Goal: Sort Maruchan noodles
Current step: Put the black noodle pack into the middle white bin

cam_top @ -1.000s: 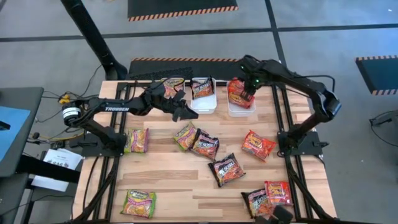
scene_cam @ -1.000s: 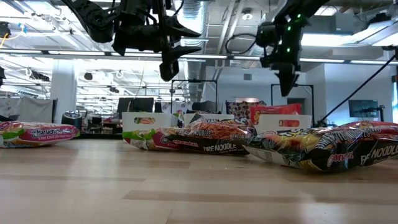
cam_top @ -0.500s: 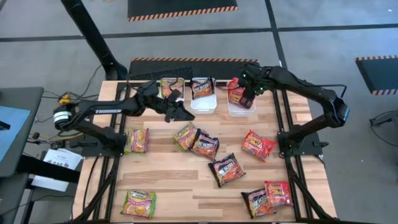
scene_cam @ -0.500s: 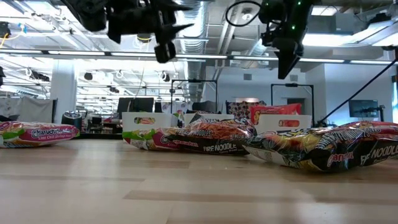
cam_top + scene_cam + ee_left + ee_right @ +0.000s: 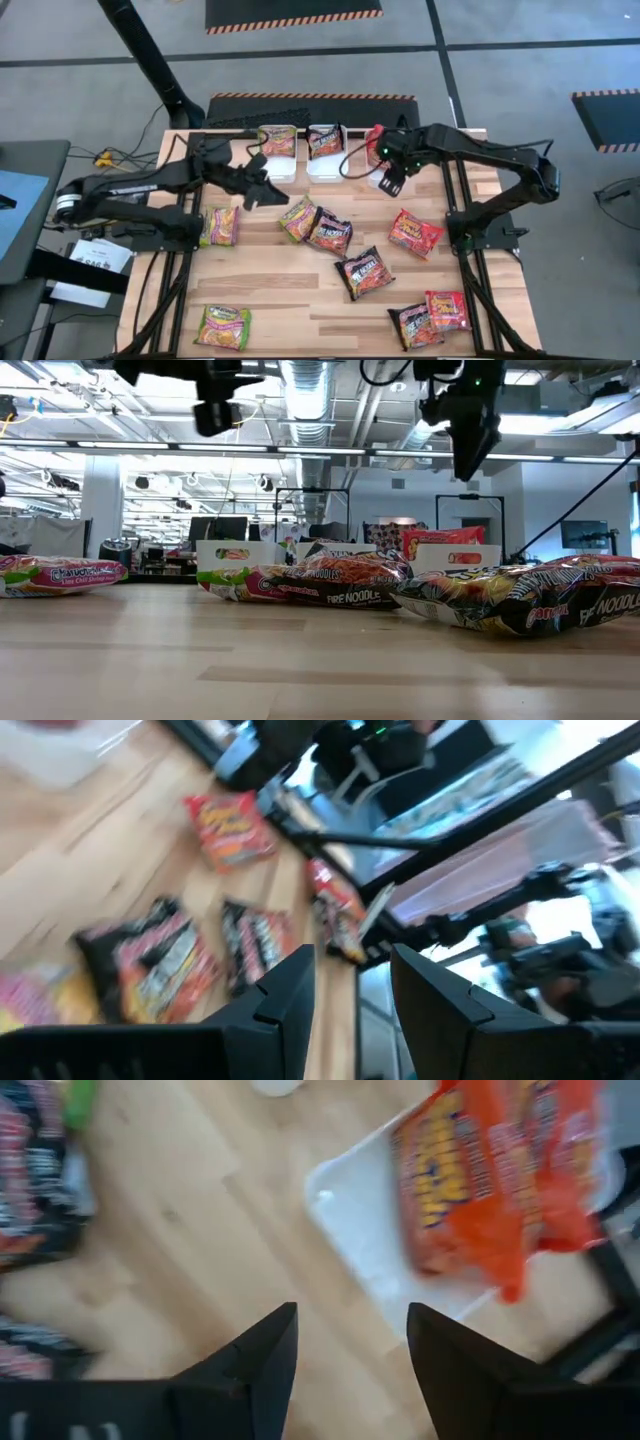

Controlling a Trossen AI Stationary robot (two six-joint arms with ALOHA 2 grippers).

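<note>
Maruchan noodle packets lie flat across the wooden table: green ones [image 5: 220, 226] [image 5: 222, 326], a green one [image 5: 296, 217] beside a dark one [image 5: 329, 232], another dark one [image 5: 364, 272], and red ones [image 5: 414, 232] [image 5: 447, 309]. At the far edge stand three white bins, each with a packet in it: green [image 5: 277, 140], dark [image 5: 325, 142], red [image 5: 500, 1180]. My left gripper [image 5: 270, 190] hovers open and empty, high over the table near the bins. My right gripper [image 5: 352, 1335] hangs open and empty, pointing down at bare wood just nearside of the red packet's bin [image 5: 360, 1230].
A dark packet [image 5: 412, 325] lies at the near right edge next to a red one. Black frame rails [image 5: 460, 200] run along both sides of the table. Bare wood shows at the near middle [image 5: 300, 300].
My left gripper has drawn back from the bins toward the table's left edge and risen. My right gripper has come off the red packet's bin toward the near edge, over bare wood. No packet has moved.
</note>
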